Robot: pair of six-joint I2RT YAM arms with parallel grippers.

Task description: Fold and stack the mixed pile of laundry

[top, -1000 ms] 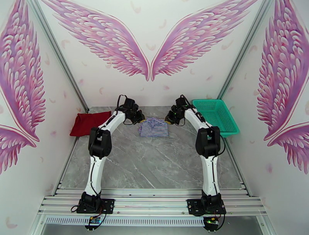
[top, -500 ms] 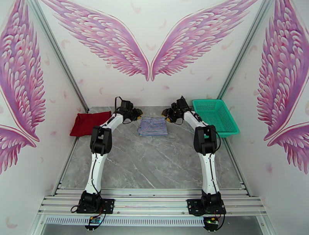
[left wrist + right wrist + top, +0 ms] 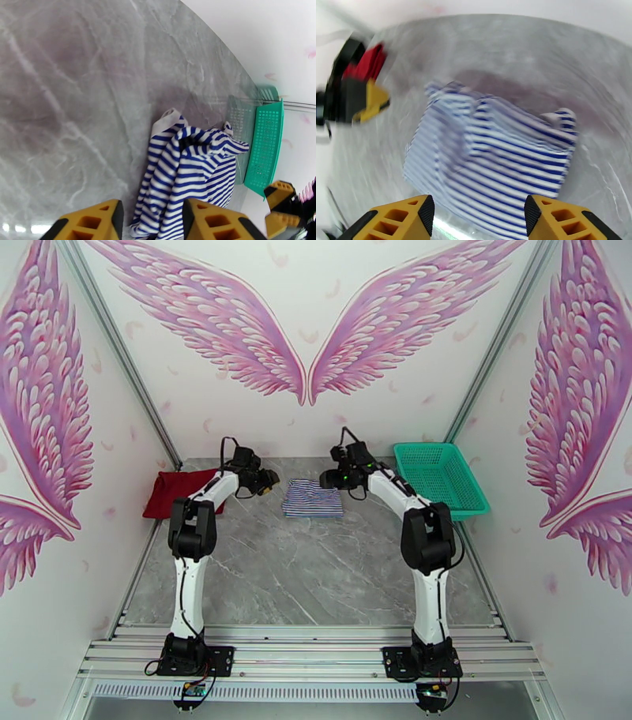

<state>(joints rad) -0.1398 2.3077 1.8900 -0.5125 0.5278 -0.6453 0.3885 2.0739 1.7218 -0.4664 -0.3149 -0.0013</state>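
**Left of the teal basket: two folded garments, two parted tools**

Left of the basket [image 3: 466,511], on the grey marble desk [image 3: 316,579], lie the two garments of the laundry pile, each by itself and not stacked. One striped shirt [image 3: 314,499] lies nearer the basket, separated from it by the right arm. It is folded into a rough rectangle whose long axis runs crosswise, pointing at the basket. Its thin blue-and-white stripes follow that same axis. The near edge is straight; the far edge is rumpled, with a plain white band showing at one corner in the left wrist view [image 3: 189,173]. One dark red T-shirt [image 3: 178,493] lies farther from the basket, beyond the striped shirt and well apart from it. It is folded flat, plain, and its long axis also points toward the basket.

Two arms reach in. The left tool [image 3: 271,480] hangs on the side of the striped shirt away from the basket; the right tool [image 3: 325,477] hangs on the basket side. Each has its yellow fingers [image 3: 94,221] spread apart and grips nothing, and striped cloth [image 3: 489,158] shows through the gap.
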